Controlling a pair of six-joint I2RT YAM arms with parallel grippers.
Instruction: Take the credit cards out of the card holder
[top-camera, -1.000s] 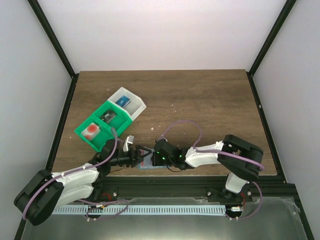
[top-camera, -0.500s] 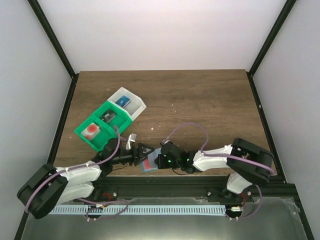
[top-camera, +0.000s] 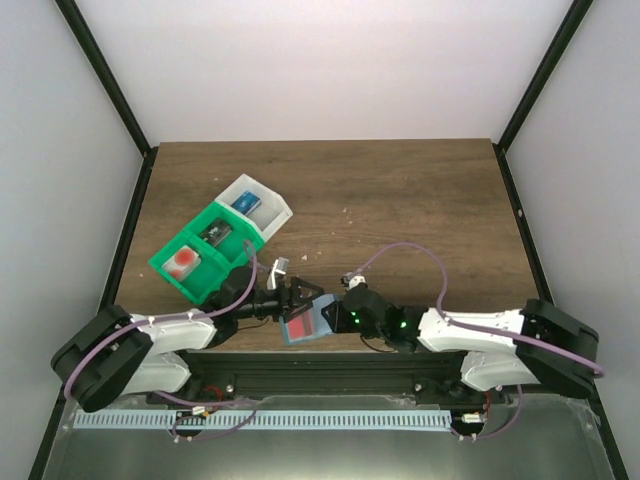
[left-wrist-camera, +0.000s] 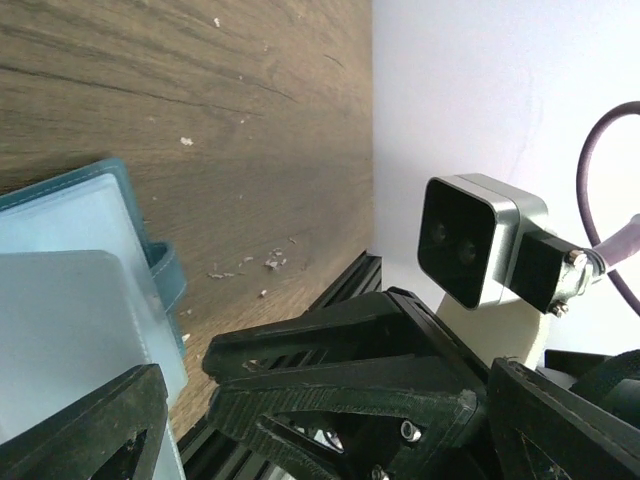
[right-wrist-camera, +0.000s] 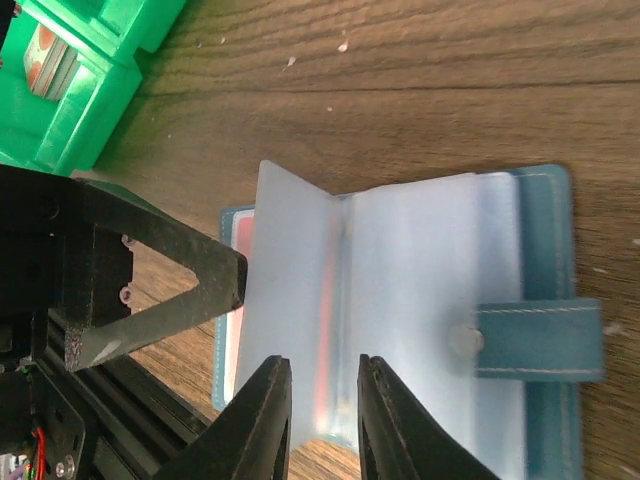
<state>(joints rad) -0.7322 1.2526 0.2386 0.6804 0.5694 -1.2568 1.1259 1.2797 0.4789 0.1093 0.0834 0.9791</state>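
Tray (top-camera: 215, 240) of green and white plastic sits on the table (top-camera: 420, 200), beyond and to the left of the left gripper (top-camera: 303, 300) and well clear of its jaws. A credit card (top-camera: 183, 260), white with a red spot, lies in the tray's leftmost green compartment.

The left gripper lies low over the table with its jaws spread wide and nothing between them. In its wrist view a corner of the card holder (left-wrist-camera: 80, 290) lies just inside one finger (left-wrist-camera: 90, 430). The other finger (left-wrist-camera: 570, 420) stands far off to the side. Whether any finger touches the holder cannot be told.

The card holder (top-camera: 312, 325) lies open on the table between the two grippers, ahead of the left jaws and under the right ones. One clear sleeve (right-wrist-camera: 295, 260) stands up from the fold on the side toward the left jaws. The strap (right-wrist-camera: 540, 340) with its snap lies flat on the opposite side.

The right gripper (right-wrist-camera: 322, 375) hangs over the near edge of the sleeves, its jaws only a narrow gap apart. A plain pink-red strip (right-wrist-camera: 325, 330) shows through the plastic just ahead of that gap, inside the holder. I cannot tell whether the tips touch the sleeves.
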